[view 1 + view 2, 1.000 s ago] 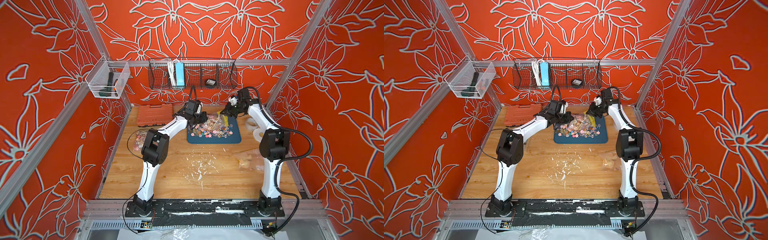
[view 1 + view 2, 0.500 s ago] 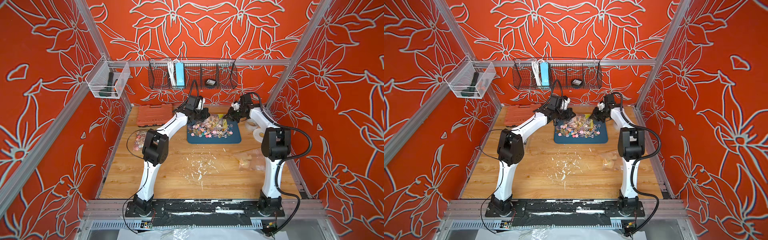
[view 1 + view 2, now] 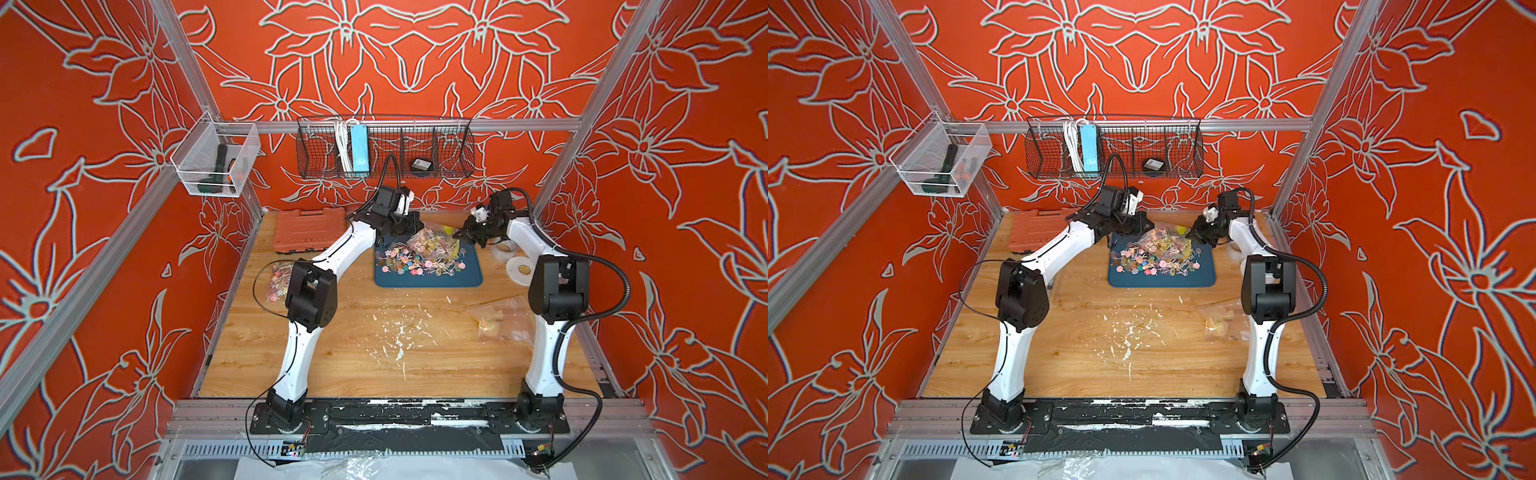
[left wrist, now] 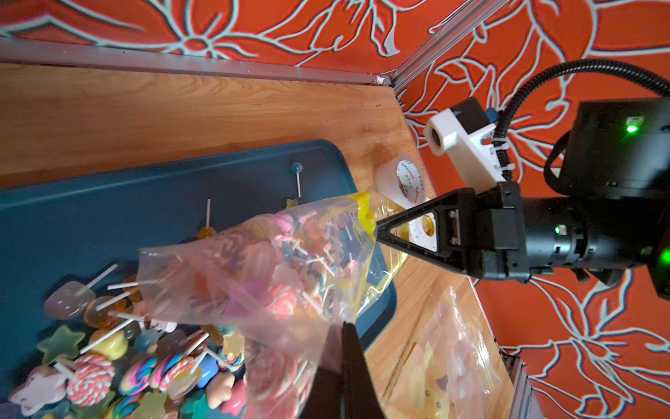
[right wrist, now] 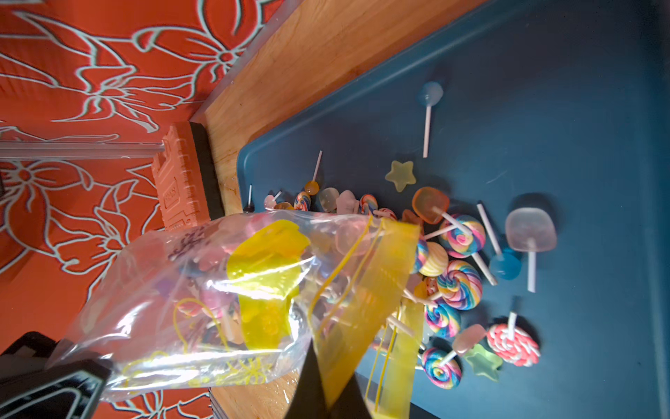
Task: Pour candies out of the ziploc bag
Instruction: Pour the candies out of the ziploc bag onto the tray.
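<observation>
Over the far end of the blue tray (image 3: pixel 469 279), the ziploc bag (image 3: pixel 432 237) is now held higher by the left arm and lower by the right arm than a second ago. Candies (image 3: pixel 415 264) lie heaped on the tray, but many remain inside, so pouring looks half done. The left pincer (image 4: pixel 342 328) is clamped on the bag's clear corner, the right pincer (image 5: pixel 326 395) on its yellow zip edge.

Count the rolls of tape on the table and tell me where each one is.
2. One tape roll sits on the table right of the blue tray, beside the right arm; the other tape roll lies just in front of it. More may be hidden.
</observation>
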Controlling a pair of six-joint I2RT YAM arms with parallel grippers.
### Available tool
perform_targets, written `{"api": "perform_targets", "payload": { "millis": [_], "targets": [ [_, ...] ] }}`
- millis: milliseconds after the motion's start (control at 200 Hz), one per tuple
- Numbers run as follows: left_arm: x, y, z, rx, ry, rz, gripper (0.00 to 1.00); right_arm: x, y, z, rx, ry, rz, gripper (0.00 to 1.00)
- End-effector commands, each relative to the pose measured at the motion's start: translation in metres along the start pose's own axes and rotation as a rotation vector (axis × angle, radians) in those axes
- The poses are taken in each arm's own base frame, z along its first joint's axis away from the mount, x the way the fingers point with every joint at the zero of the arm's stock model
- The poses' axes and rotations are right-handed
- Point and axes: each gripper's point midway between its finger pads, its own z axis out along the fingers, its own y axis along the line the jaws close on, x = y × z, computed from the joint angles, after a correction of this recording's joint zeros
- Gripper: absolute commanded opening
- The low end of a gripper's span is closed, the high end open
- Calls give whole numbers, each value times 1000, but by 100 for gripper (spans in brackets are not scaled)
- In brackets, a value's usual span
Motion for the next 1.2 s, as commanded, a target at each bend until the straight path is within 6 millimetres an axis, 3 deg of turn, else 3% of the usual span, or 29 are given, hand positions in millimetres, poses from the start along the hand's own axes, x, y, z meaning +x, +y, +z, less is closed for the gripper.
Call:
{"api": "perform_targets", "payload": {
  "millis": [0, 250, 636, 961, 1196],
  "targets": [
    [-14, -22, -8, 58, -34, 63, 0, -3, 11, -15, -28, -26, -8, 0],
    [-11, -20, -7, 50, -21, 64, 0, 1, 9, -13, -40, -21, 2, 0],
    [-20, -27, -26, 19, -52, 89, 0, 11, 14, -9, -61, 2, 3, 0],
    [-8, -22, -37, -4, -53, 86, 0, 24, 21, -18, -76, -3, -11, 0],
    [5, -13, -40, -32, -50, 79, 0, 42, 18, -10, -75, 18, -7, 0]
  ]
}}
